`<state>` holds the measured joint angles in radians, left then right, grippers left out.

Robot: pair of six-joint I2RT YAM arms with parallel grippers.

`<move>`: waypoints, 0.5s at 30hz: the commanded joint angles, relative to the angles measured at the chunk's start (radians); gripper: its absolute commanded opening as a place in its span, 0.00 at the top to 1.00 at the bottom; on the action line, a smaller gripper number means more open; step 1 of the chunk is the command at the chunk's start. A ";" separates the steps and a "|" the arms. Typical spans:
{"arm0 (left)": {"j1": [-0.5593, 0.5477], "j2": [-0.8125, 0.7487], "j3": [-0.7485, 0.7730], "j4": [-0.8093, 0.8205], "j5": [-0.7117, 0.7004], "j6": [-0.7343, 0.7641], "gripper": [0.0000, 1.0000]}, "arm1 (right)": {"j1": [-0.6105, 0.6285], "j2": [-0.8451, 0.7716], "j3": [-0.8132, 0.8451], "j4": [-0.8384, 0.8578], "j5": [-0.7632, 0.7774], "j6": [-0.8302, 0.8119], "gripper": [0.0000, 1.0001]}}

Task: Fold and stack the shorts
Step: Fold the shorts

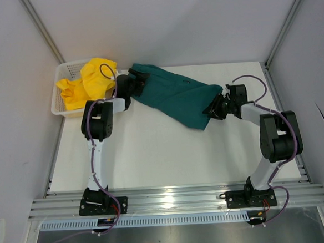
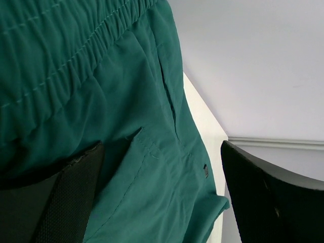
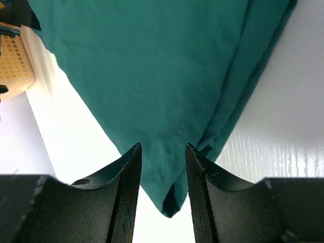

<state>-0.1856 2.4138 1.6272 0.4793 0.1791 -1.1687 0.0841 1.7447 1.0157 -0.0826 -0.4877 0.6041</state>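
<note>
On your white table [image 1: 153, 150], the teal shorts [image 1: 174, 93] lie stretched between both arms. Your left gripper [image 2: 162, 197] gapes wide around the waistband without holding it. Your right gripper [image 3: 162, 195] has its fingers half-closed over the hem; whether it grips, you cannot tell.

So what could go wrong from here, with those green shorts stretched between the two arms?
The right fingers are around only a bottom corner of the green shorts, so the cloth may slip out. The left fingers stand wide open at the waistband end and may be holding nothing. The yellow shorts hang over the basket rim near the left arm and could be snagged.
</note>
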 commanded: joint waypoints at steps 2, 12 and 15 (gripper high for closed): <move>0.006 0.036 -0.074 0.172 0.016 0.044 0.02 | 0.009 -0.025 -0.069 0.072 -0.038 0.049 0.58; 0.011 0.021 -0.124 0.234 -0.013 0.040 0.02 | 0.032 -0.077 -0.154 0.152 -0.052 0.102 0.58; 0.012 0.021 -0.122 0.229 -0.021 0.044 0.02 | 0.037 -0.082 -0.157 0.170 -0.066 0.111 0.58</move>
<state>-0.1799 2.4229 1.5196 0.7013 0.1856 -1.1595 0.1135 1.7031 0.8642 0.0193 -0.5282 0.6891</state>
